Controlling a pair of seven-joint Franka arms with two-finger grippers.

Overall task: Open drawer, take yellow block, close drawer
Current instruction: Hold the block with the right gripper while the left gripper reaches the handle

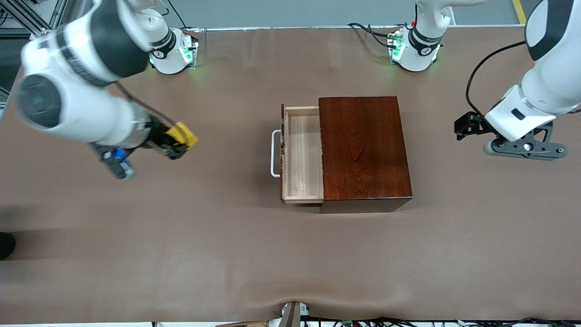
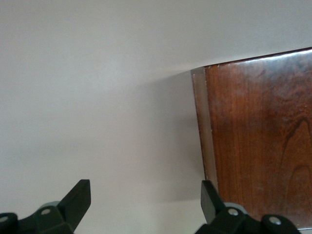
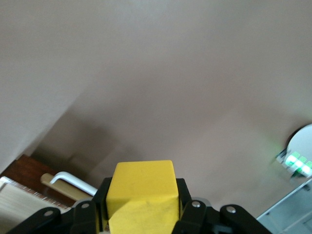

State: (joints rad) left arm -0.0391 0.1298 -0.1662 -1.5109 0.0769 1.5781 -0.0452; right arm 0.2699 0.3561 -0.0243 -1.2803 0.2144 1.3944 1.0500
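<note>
Block first: my right gripper [image 1: 174,143] is pinched on the yellow block [image 1: 182,134], up in the air over bare table [image 1: 181,254] toward the right arm's end, well apart from the wooden box [image 1: 363,145]. The drawer [image 1: 302,154] stands pulled out of the box toward that same end, its white handle [image 1: 274,153] leading, and its light-wood tray looks bare from above.

With the cube out, I judge the step in hand to be setting it down and then shutting the drawer. I would lower it onto open table short of the handle, so the closing push has a free line, then press square on the drawer front rather than hooking the handle.

The left gripper [image 1: 470,127], fingers spread with nothing between them, waits over the table near the left arm's edge.

The right wrist view gives me the cube [image 3: 141,192] seated squarely between the pads and the handle [image 3: 73,181] past it; the front view hides that seating. The left wrist view shows the box's glossy top [image 2: 258,141], and whether its fingertips [image 2: 80,195] clear it I can't quite judge
</note>
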